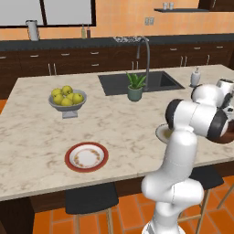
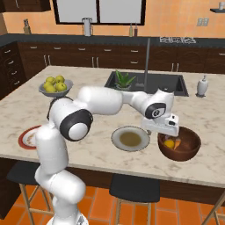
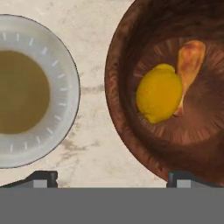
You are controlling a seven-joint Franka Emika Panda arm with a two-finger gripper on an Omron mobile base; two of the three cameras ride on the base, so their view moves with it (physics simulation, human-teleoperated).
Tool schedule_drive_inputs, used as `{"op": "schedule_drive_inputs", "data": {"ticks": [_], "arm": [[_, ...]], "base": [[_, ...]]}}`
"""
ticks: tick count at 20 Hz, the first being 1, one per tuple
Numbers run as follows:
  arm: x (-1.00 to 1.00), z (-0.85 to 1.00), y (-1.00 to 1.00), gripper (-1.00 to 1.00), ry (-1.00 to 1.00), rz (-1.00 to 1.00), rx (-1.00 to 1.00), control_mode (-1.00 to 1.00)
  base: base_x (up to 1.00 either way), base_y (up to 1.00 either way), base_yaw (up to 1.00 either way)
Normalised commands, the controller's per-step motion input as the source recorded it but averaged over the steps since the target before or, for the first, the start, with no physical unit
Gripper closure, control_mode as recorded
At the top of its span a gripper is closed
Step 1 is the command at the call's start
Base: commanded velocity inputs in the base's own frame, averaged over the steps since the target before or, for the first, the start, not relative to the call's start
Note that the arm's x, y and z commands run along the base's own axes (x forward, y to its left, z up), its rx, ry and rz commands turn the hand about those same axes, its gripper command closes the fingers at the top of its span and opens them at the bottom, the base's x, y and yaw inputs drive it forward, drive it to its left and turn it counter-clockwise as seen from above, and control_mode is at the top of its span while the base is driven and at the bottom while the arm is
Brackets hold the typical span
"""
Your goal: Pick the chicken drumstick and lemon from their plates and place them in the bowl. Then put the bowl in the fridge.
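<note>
Dark reddish-brown bowl [image 3: 131, 131]: it stands on the marble counter [image 1: 27, 137], at the right side near the front edge; in the right base view the bowl [image 2: 191, 147] is just beside the grey-beige plate, not touching it.
Lemon [image 3: 158, 92]: yellow, it lies inside the bowl, near the middle of the bottom; the lemon [image 2: 168, 143] is seen also from the right base view.
Chicken drumstick [image 3: 189, 65]: golden-brown, it lies in the bowl and touches the lemon on one side; the thick end points to the bowl's wall, the thin end goes down along the lemon.
Grey-beige plate [image 3: 61, 57]: white-grey rim with an olive-brown centre; nothing lies on it; it is between the bowl and the red-rimmed plate.
Red-rimmed plate [image 1: 86, 156]: near the front edge of the counter, well apart from the bowl; nothing lies on it.
Gripper [image 3: 111, 177]: it hangs above the gap between the grey-beige plate and the bowl; the two dark tips stand wide apart, one by the plate, one over the bowl's rim; nothing is between them.
Fruit bowl [image 1: 67, 104]: grey, on a pedestal, with yellow-green fruits; it stands far back on the left.
Small plant [image 1: 135, 87]: in a green pot, just beside the dark sink [image 1: 160, 81].
</note>
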Motion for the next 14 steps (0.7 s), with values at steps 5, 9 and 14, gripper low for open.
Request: {"op": "schedule_drive_inputs", "data": {"ticks": [5, 9, 14], "arm": [[0.32, -0.02, 0.36, -1.0, 0.0, 0.1, -0.1, -1.0], [0.28, -0.03, -0.12, -1.0, 0.01, 0.1, -0.09, -1.0], [0.0, -0.04, -0.35, -1.0, 0.02, 0.01, -0.07, -1.0]], "base": [[0.0, 0.0, 0.0], [0.0, 0.0, 0.0], [0.0, 0.0, 0.0]]}}
